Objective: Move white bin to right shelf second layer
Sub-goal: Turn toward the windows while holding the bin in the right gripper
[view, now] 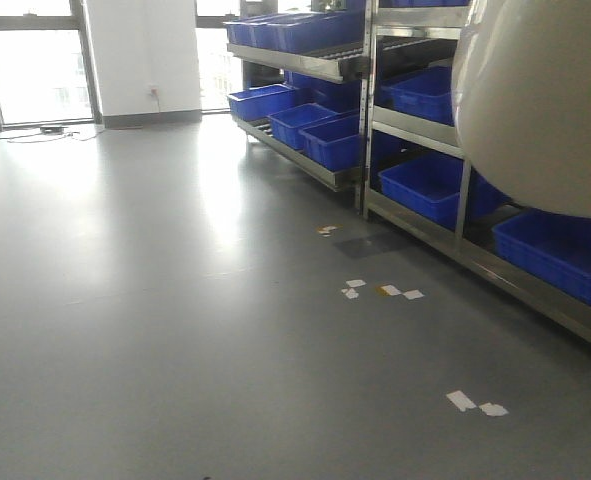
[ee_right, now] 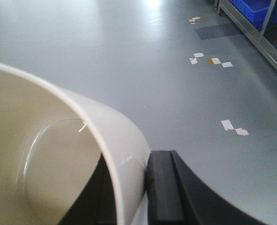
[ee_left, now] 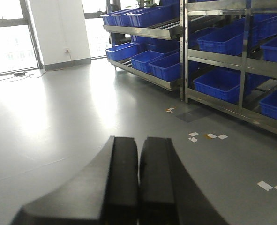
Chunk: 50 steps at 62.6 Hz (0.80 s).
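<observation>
The white bin (view: pixel 540 100) is a glossy cream tub held high at the upper right of the front view, in front of the right steel rack. In the right wrist view my right gripper (ee_right: pixel 131 161) is shut on the bin's wall (ee_right: pixel 119 136), one finger inside and one finger (ee_right: pixel 162 187) outside. The bin's open mouth (ee_right: pixel 40 154) fills the lower left. The right rack's second level (ee_left: pixel 215 57) shows as a steel bar above blue crates. My left gripper (ee_left: pixel 139 143) is shut and empty, hanging above the grey floor.
Two steel racks (view: pixel 415 125) with several blue crates (view: pixel 425 185) run along the right side. White tape scraps (view: pixel 475 403) lie on the grey floor (view: pixel 175 300). Windows and a white wall stand at the back left.
</observation>
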Each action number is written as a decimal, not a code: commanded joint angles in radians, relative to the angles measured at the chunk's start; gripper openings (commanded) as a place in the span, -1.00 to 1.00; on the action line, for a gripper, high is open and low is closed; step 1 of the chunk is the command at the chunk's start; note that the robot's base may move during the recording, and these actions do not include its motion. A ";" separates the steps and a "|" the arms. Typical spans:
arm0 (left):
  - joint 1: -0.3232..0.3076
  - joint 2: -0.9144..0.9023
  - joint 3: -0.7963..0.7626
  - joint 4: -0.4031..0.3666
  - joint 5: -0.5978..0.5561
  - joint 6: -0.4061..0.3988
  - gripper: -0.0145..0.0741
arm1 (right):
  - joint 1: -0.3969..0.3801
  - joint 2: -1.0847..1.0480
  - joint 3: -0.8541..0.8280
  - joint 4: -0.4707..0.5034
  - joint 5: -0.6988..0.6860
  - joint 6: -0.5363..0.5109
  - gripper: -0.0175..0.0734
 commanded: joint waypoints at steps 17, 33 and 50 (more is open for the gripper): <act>-0.001 -0.014 0.037 0.002 -0.085 0.002 -0.48 | -0.007 -0.007 -0.031 -0.013 -0.098 0.004 -0.50; -0.001 -0.014 0.037 0.002 -0.085 0.002 -0.48 | -0.007 -0.007 -0.031 -0.013 -0.098 0.004 -0.50; -0.001 -0.014 0.037 0.002 -0.085 0.002 -0.48 | -0.007 -0.007 -0.031 -0.013 -0.098 0.004 -0.50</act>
